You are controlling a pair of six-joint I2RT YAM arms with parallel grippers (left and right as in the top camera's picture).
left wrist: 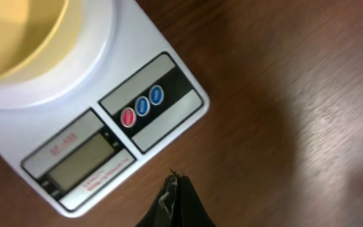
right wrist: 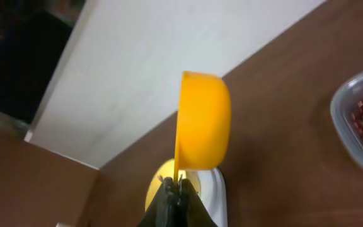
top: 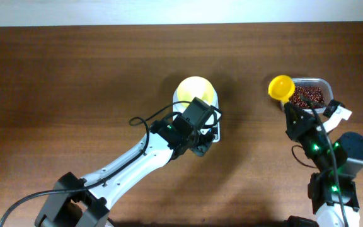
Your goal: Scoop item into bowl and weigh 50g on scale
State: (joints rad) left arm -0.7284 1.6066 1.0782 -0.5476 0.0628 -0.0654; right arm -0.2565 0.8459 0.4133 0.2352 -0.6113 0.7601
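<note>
The pale-yellow bowl point(top: 195, 90) sits on the white scale point(top: 214, 133) at the table's middle; the left wrist view shows the bowl point(left wrist: 17, 31) and the scale's point(left wrist: 106, 113) blank display and coloured buttons. My left gripper point(top: 201, 146) is shut and empty, just off the scale's front edge, its tips point(left wrist: 176, 183) over bare wood. My right gripper point(top: 290, 112) is shut on the handle of a small yellow scoop point(top: 282, 87), held open side point(right wrist: 201, 123) up next to the clear tub point(top: 309, 94) of red-brown beans point(top: 307, 96). The scoop holds no beans.
The brown wooden table point(top: 74, 94) runs to a pale wall at the back. The tub stands at the right, near the table's far edge, and shows at the right edge of the right wrist view point(right wrist: 342, 120).
</note>
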